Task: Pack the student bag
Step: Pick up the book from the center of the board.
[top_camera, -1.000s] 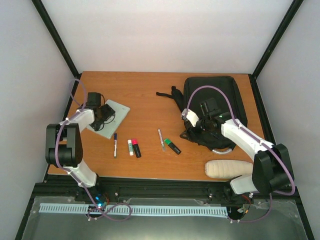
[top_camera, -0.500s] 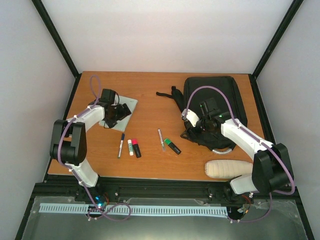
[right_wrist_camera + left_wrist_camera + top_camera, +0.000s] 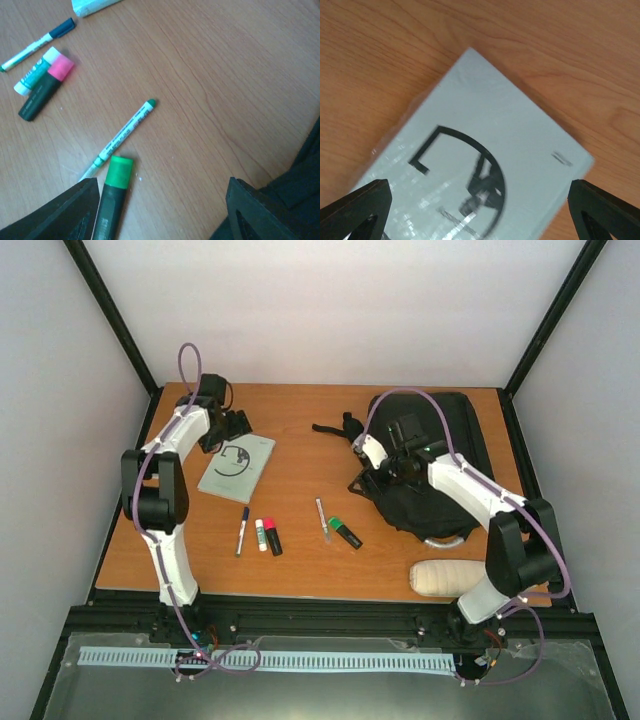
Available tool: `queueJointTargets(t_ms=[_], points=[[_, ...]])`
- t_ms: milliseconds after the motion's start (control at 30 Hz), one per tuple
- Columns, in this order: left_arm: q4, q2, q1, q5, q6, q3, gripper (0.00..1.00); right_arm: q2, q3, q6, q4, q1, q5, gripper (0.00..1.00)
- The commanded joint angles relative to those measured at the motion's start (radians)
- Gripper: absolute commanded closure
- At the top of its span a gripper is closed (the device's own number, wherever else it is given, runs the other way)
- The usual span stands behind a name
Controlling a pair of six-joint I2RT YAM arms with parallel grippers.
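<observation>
Table (image 3: 300, 575), wood top.

Near right: cream rolled pouch (image 3: 458, 578) lies along the near edge, well apart from the pens. Just beyond it is a grey handle loop (image 3: 446, 538), at the bag's near side.

Near centre, a loose row, left to right:
- blue-capped pen (image 3: 241, 530)
- white glue stick (image 3: 261, 534), just beside a pink-capped highlighter (image 3: 272, 537)
- thin white pen (image 3: 321, 518), with a green-capped highlighter (image 3: 346, 532) near its tip

Right gripper (image 3: 378, 475) is at the bag's left edge, fingers spread. Its wrist view shows wood and the green-capped highlighter between them. The right-hand finger sits against black fabric; contact unclear.

Student bag (image 3: 445, 455): black, lying flat on the right side of the table, mid to far. Black straps (image 3: 338, 427) trail left from it.

Left, mid to far: pale grey notebook (image 3: 237, 468), black round emblem on its cover, flat on the wood.

Left gripper (image 3: 239, 428) is over the notebook's far corner, fingers spread wide, the cover showing between them.
</observation>
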Motion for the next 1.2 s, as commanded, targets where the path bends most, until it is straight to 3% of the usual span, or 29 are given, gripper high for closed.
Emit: queueJointTargets(t_ms=[0, 233, 433, 600, 767, 1167], points=[[-0.047, 0.075, 0.06, 0.011, 0.121, 0.079, 0.0, 0.07, 0.074, 0.049, 0.022, 0.017, -0.053, 0.28], [-0.101, 0.176, 0.12, 0.043, 0.224, 0.144, 0.0, 0.207, 0.159, 0.1, 0.014, 0.035, -0.103, 0.28], [-0.076, 0.216, 0.122, 0.205, 0.206, 0.097, 0.0, 0.327, 0.227, 0.168, 0.023, 0.04, -0.028, 0.29], [-0.044, 0.192, 0.121, 0.255, 0.193, 0.037, 0.0, 0.409, 0.301, 0.21, -0.01, 0.039, -0.09, 0.28], [0.013, 0.144, 0.086, 0.34, 0.151, -0.046, 0.02, 0.477, 0.35, 0.18, -0.052, 0.039, -0.146, 0.28], [0.223, -0.025, -0.068, 0.429, 0.022, -0.373, 0.05, 0.629, 0.523, 0.183, -0.058, 0.039, -0.097, 0.3]])
